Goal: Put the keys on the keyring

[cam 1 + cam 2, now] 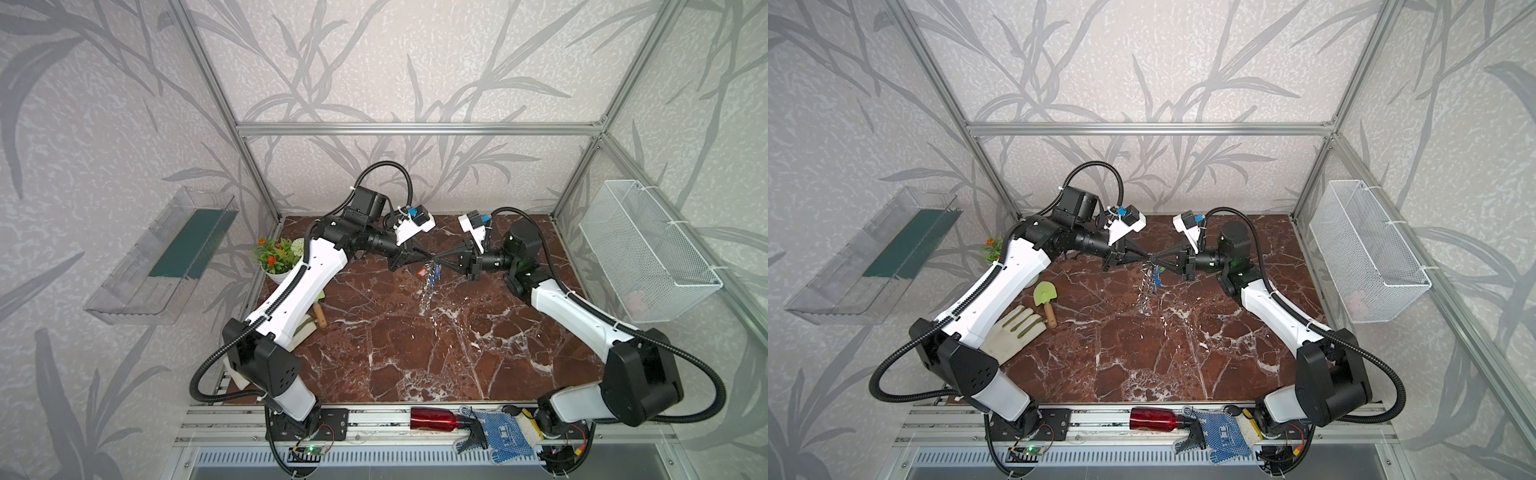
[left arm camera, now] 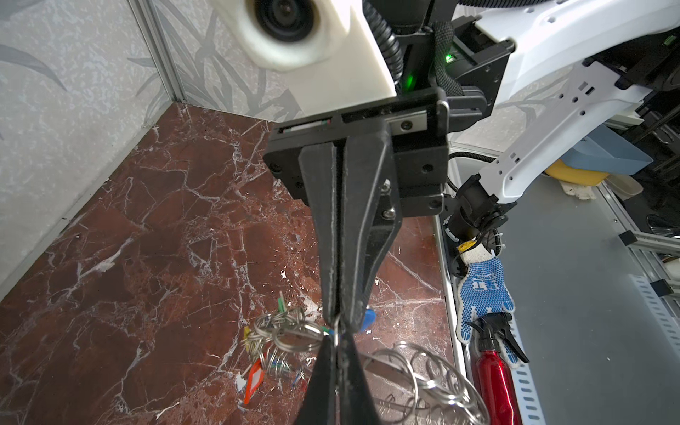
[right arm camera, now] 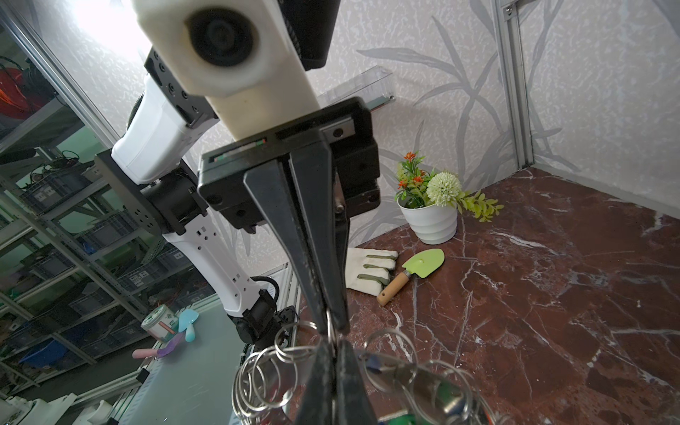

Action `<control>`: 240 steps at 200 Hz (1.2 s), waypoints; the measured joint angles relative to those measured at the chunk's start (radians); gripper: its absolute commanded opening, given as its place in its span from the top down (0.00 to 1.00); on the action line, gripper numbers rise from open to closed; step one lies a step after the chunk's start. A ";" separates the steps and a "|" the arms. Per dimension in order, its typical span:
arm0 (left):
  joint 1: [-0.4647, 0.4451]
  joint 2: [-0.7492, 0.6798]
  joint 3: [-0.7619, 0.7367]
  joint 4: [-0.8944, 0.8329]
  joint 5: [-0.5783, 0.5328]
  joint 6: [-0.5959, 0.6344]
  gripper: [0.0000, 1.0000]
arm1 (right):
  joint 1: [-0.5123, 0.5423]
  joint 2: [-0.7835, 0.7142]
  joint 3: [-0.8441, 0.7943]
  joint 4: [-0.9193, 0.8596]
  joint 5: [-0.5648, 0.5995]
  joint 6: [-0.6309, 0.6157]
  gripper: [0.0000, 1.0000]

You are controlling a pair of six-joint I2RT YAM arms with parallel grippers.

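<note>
Both grippers meet tip to tip above the back middle of the marble table [image 1: 415,357]. My left gripper [image 1: 429,257] [image 2: 336,340] and my right gripper [image 1: 440,258] [image 3: 333,344] are both shut on the same thin silver clip ring at the top of the keyring [image 1: 427,293] [image 2: 423,382]. The keyring hangs below them as a grey band fringed with silver rings [image 3: 265,379]. Keys [image 1: 433,272] hang bunched on it under the fingertips, with a red tag [image 2: 254,379], a green tag [image 2: 281,305], a blue tag [image 2: 368,318] and a yellow one.
A white flower pot [image 1: 277,266] stands at the back left, with a green trowel [image 1: 1044,297] and a white glove [image 1: 1013,332] by the left arm. A red spray bottle [image 1: 436,418] and a blue dotted glove [image 1: 503,434] lie on the front rail. A wire basket [image 1: 648,253] hangs on the right wall.
</note>
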 measured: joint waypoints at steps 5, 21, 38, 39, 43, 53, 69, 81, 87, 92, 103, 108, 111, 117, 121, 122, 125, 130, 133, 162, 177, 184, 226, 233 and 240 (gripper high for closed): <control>0.000 0.000 0.000 0.000 0.000 -0.001 1.00 | 0.000 0.000 0.000 -0.002 0.000 -0.002 1.00; 0.000 -0.001 -0.002 0.008 -0.002 -0.017 1.00 | -0.001 0.000 0.000 -0.005 0.001 -0.006 0.89; -0.002 -0.021 -0.051 0.076 -0.010 -0.055 1.00 | -0.004 -0.001 0.000 -0.006 0.010 -0.006 0.74; -0.002 -0.023 -0.054 0.080 -0.010 -0.055 1.00 | -0.004 -0.001 0.000 -0.006 0.010 -0.004 0.73; -0.002 -0.032 -0.077 0.107 -0.013 -0.072 1.00 | -0.005 -0.003 0.000 -0.006 0.012 0.001 0.70; -0.003 -0.059 -0.145 0.183 -0.019 -0.109 1.00 | -0.010 -0.010 0.000 -0.003 0.021 0.010 0.66; -0.003 -0.112 -0.281 0.338 -0.029 -0.198 1.00 | -0.027 -0.024 -0.001 0.025 0.032 0.048 0.59; -0.004 -0.151 -0.380 0.457 -0.040 -0.261 1.00 | -0.055 -0.039 -0.003 0.064 0.040 0.090 0.58; -0.005 -0.169 -0.424 0.514 -0.049 -0.294 1.00 | -0.070 -0.046 -0.003 0.078 0.046 0.105 0.57; -0.006 -0.182 -0.454 0.553 -0.055 -0.319 1.00 | -0.082 -0.052 -0.003 0.083 0.052 0.116 0.56; -0.010 -0.208 -0.506 0.639 -0.067 -0.370 1.00 | -0.102 -0.069 -0.004 0.079 0.070 0.129 0.52; -0.015 -0.219 -0.526 0.676 -0.074 -0.389 1.00 | -0.108 -0.076 -0.006 0.075 0.082 0.129 0.50; -0.017 -0.225 -0.536 0.697 -0.079 -0.395 1.00 | -0.109 -0.080 -0.008 0.073 0.089 0.129 0.49; -0.026 -0.240 -0.560 0.745 -0.091 -0.415 1.00 | -0.110 -0.091 -0.013 0.063 0.097 0.128 0.48; -0.031 -0.249 -0.573 0.767 -0.097 -0.423 1.00 | -0.108 -0.097 -0.018 0.057 0.103 0.127 0.47; -0.033 -0.253 -0.578 0.775 -0.101 -0.426 1.00 | -0.108 -0.098 -0.018 0.056 0.105 0.128 0.47; -0.039 -0.262 -0.590 0.796 -0.107 -0.434 1.00 | -0.106 -0.102 -0.021 0.053 0.105 0.127 0.47; -0.049 -0.274 -0.606 0.824 -0.116 -0.443 1.00 | -0.103 -0.107 -0.025 0.045 0.110 0.127 0.46; -0.055 -0.281 -0.614 0.840 -0.123 -0.446 1.00 | -0.101 -0.109 -0.027 0.041 0.111 0.127 0.46; -0.113 -0.325 -0.700 1.024 -0.190 -0.498 1.00 | -0.091 -0.110 -0.042 0.024 0.114 0.129 0.46; -0.129 -0.328 -0.744 1.131 -0.218 -0.537 1.00 | -0.091 -0.108 -0.043 0.023 0.114 0.131 0.46; -0.134 -0.327 -0.761 1.172 -0.233 -0.558 1.00 | -0.091 -0.104 -0.043 0.027 0.113 0.134 0.47; -0.150 -0.317 -0.802 1.337 -0.294 -0.633 1.00 | -0.091 -0.071 -0.049 0.111 0.089 0.215 0.52; -0.152 -0.316 -0.805 1.360 -0.302 -0.643 1.00 | -0.091 -0.069 -0.053 0.135 0.082 0.231 0.53; -0.153 -0.316 -0.806 1.376 -0.306 -0.649 1.00 | -0.091 -0.066 -0.055 0.153 0.075 0.244 0.55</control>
